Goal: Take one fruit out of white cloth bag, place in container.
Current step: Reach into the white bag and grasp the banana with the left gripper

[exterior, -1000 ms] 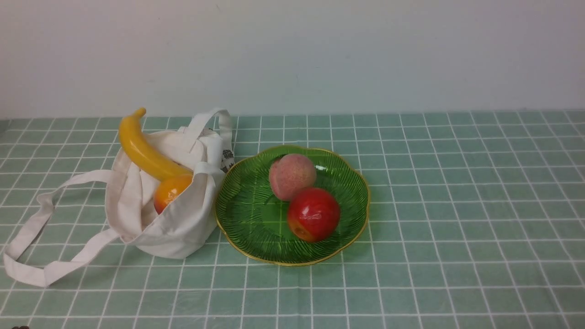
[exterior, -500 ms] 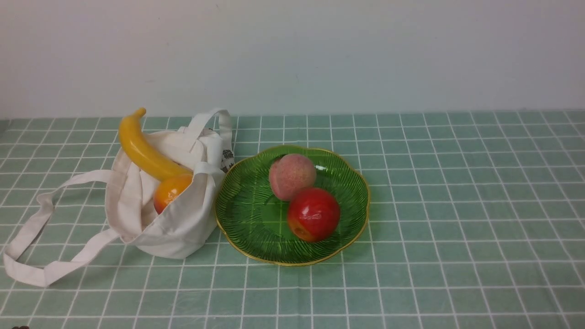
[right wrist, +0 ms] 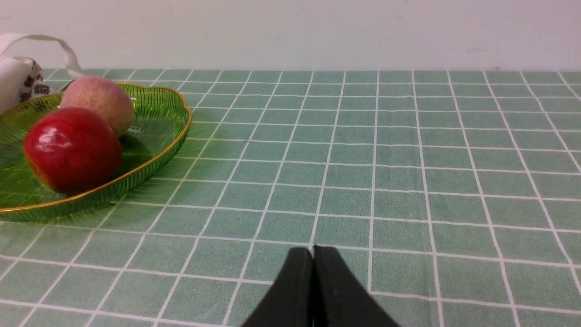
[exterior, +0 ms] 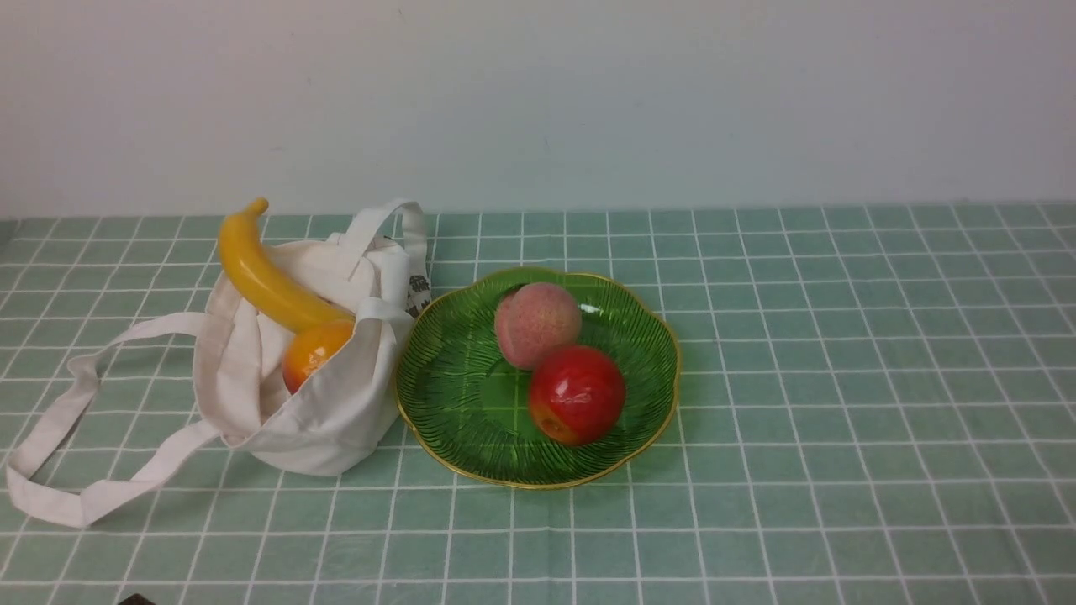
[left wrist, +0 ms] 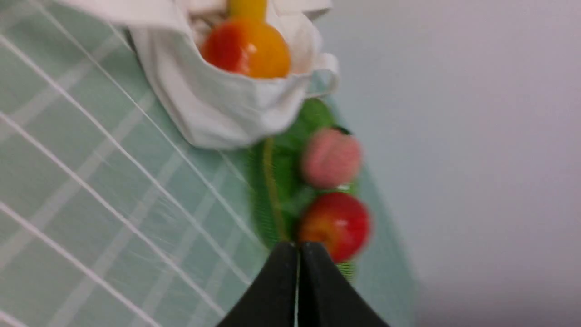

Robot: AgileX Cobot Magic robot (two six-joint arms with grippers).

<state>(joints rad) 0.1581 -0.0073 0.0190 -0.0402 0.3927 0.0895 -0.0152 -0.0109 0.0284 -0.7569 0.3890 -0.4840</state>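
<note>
The yellow banana [exterior: 262, 273] leans out of the white cloth bag [exterior: 324, 412], its tip pointing up and left. An orange fruit [exterior: 313, 351] sits lower in the bag's mouth. Right beside the bag stands the green glass dish [exterior: 471, 403], holding a red apple [exterior: 577, 393] and a pink peach [exterior: 536, 324]. My left gripper [left wrist: 298, 247] is shut and empty, well short of the bag [left wrist: 218, 109]; a dark bit of it [exterior: 136, 599] peeks in at the front view's bottom edge. My right gripper [right wrist: 312, 250] is shut and empty over the cloth, right of the dish [right wrist: 150, 168].
A green checked cloth [exterior: 841, 378] covers the table up to a plain white wall. The bag's long straps [exterior: 76, 470] trail over the cloth to the left.
The left gripper's dark tip has shifted rightwards along the bottom edge of the front view. Bag, fruit and dish have not moved.
</note>
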